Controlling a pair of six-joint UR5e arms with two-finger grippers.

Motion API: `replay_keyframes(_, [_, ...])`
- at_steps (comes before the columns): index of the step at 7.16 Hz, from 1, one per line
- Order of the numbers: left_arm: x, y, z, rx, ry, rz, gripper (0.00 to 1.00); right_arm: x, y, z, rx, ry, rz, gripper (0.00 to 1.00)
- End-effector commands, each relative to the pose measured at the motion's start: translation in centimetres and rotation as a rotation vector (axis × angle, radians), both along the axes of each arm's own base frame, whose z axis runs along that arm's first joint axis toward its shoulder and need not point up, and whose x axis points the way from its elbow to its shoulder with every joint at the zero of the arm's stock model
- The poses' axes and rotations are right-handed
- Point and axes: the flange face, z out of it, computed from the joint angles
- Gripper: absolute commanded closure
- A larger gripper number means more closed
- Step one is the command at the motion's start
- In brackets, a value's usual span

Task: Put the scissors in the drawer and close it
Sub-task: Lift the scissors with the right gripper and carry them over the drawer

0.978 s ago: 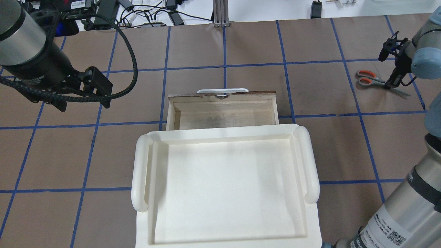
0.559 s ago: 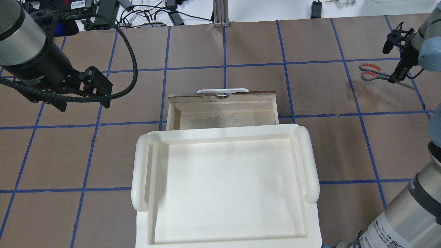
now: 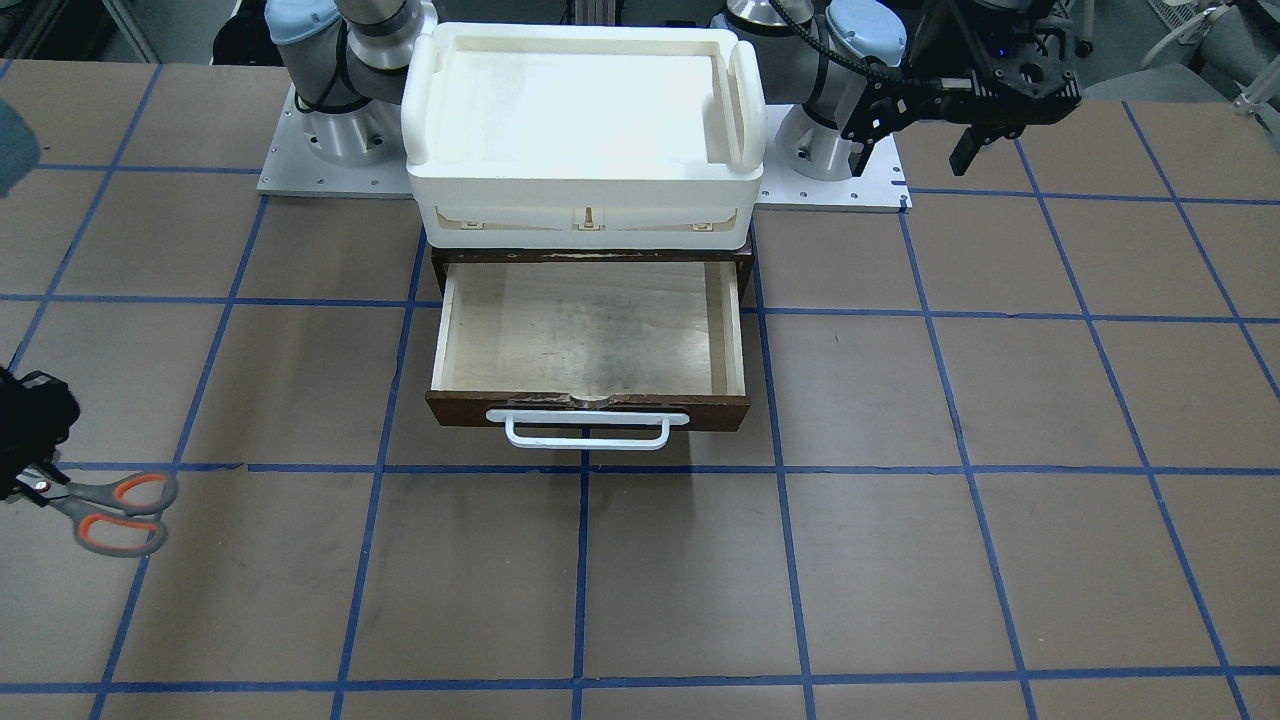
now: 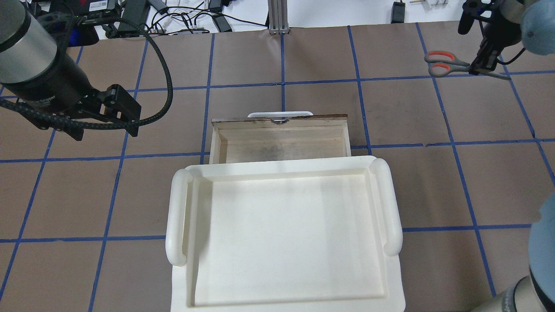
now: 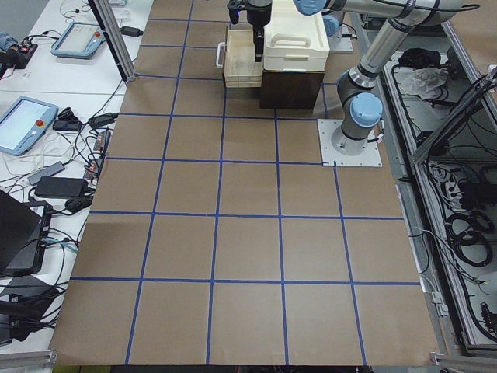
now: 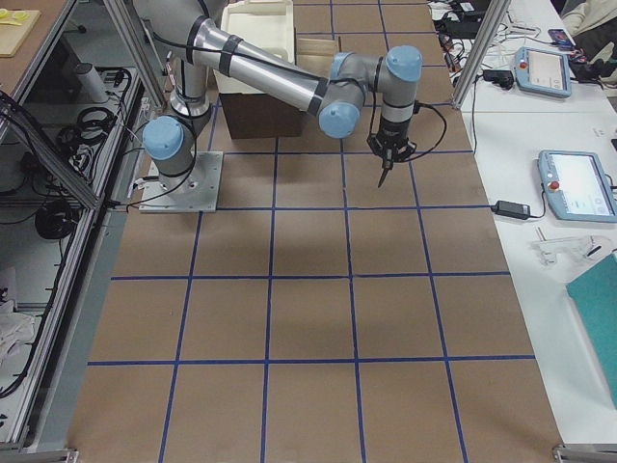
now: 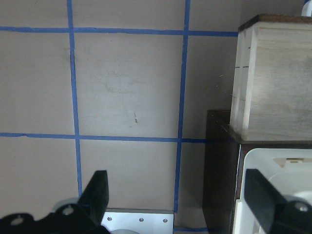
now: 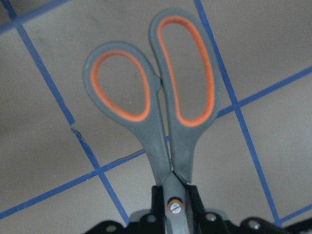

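Right wrist-mounted alone shows right tool [image 8: 174, 199] clamping scissors [image 8: 163, 146].

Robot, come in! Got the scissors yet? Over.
Right pincer shut on scissors, at the pivot. Left pincer open, holding nothing. Drawer open, nothing inside.

Right claw [image 4: 480, 66] clamped on scissors [image 8: 163, 146]; left claw [image 7: 178, 202] spread

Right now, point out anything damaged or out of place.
The drawer has a chipped, ragged top edge at the middle of its dark front, just above the white handle. Nothing else stands out; the right gripper holds the scissors by their pivot.
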Motion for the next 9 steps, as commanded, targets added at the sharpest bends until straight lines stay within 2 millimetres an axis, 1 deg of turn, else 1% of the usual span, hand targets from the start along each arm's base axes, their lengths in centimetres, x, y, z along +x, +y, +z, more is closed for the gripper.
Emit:
replay_keyframes(1, [0.0, 0.0, 0.0, 0.001, 0.000, 0.001, 0.00, 11.5, 1.8, 3.6, -0.043, 0.021, 0.175, 1.00])
replay_keyframes(2, [0.0, 0.0, 0.0, 0.000, 0.000, 0.001, 0.00, 16.2, 3.2, 4.4, -0.040, 0.015, 0.237, 1.00])
replay_keyframes(3, [0.0, 0.0, 0.0, 0.000, 0.000, 0.001, 0.00, 19.5, 4.1, 4.5, -0.035, 0.000, 0.274, 1.00])
replay_keyframes(4, [0.0, 0.0, 0.0, 0.001, 0.000, 0.001, 0.00, 23.6, 5.3, 4.6, -0.040, -0.013, 0.297, 1.00])
replay_keyframes(5, [0.0, 0.0, 0.0, 0.000, 0.000, 0.001, 0.00, 27.7, 6.8, 4.5, -0.042, -0.030, 0.279, 1.00])
replay_keyframes(6, [0.0, 0.0, 0.0, 0.000, 0.000, 0.001, 0.00, 31.5, 8.3, 4.3, -0.037, -0.051, 0.334, 1.00])
replay_keyframes(8, [0.0, 0.0, 0.0, -0.001, 0.000, 0.001, 0.00, 34.6, 10.2, 3.4, -0.001, -0.057, 0.391, 1.00])
replay_keyframes(9, [0.0, 0.0, 0.0, -0.002, 0.000, 0.001, 0.00, 36.6, 11.7, 3.2, 0.022, -0.052, 0.421, 1.00])
